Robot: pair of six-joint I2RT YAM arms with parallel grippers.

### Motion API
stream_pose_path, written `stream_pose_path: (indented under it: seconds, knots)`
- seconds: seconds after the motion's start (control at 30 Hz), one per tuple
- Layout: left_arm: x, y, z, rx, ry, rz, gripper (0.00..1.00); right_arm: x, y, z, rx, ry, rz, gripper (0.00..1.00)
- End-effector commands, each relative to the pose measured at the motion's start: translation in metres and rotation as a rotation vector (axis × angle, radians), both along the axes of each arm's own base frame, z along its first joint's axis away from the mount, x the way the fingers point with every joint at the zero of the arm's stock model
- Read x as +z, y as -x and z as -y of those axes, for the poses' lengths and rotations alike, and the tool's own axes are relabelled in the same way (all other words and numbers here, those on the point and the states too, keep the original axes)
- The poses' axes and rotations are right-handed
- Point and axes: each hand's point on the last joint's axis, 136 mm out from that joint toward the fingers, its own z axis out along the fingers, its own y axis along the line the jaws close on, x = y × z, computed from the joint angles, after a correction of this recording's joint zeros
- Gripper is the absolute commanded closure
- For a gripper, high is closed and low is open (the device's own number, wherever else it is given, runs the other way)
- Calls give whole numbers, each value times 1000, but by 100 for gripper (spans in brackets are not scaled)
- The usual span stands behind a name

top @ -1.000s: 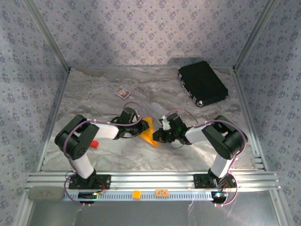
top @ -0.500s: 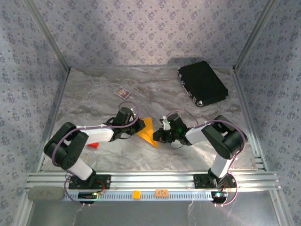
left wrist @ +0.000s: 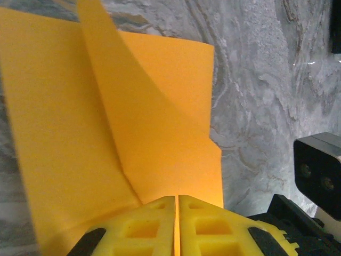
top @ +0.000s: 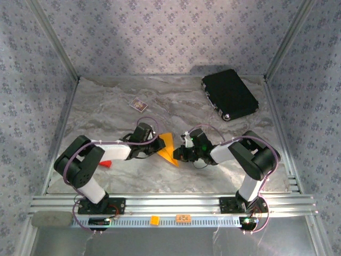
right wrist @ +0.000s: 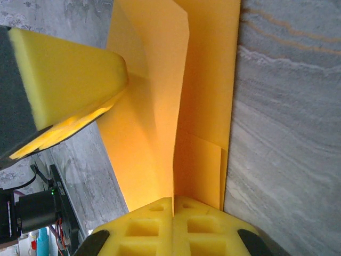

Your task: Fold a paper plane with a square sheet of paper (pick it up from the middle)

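Paper plane (top: 167, 146) between low end effectors (left wrist: 177, 199) (right wrist: 173, 200)

A black case (top: 229, 95) lay on the marbled tabletop (top: 176, 98). A small card (top: 138, 104) lay left of it; a red block (top: 106, 163), nearer-left.
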Motion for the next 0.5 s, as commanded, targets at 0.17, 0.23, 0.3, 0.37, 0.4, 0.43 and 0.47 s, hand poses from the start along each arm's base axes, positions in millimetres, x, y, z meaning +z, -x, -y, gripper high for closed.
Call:
stream_pose_path:
  seconds: [0.17, 0.23, 0.3, 0.37, 0.4, 0.43, 0.47]
  knots:
    - [1, -7, 27, -77, 54, -4, 91, -34, 18, 20, -25, 99, -113, 100]
    - [-7, -7, 26, -72, 36, -29, 91, -35, 18, 20, -26, 100, -113, 100]
    - [-12, -5, 27, -79, 32, -43, 92, -35, 18, 20, -26, 99, -114, 100]
    - [-17, -4, 27, -79, 29, -53, 92, -34, 18, 20, -26, 99, -113, 100]
    - [-18, -4, 26, -78, 26, -56, 92, -34, 17, 20, -28, 100, -112, 100]
    - [-20, -4, 26, -79, 25, -58, 92, -34, 18, 19, -26, 98, -113, 100]
    - [-20, -3, 26, -81, 25, -60, 92, -34, 18, 19, -24, 98, -112, 99]
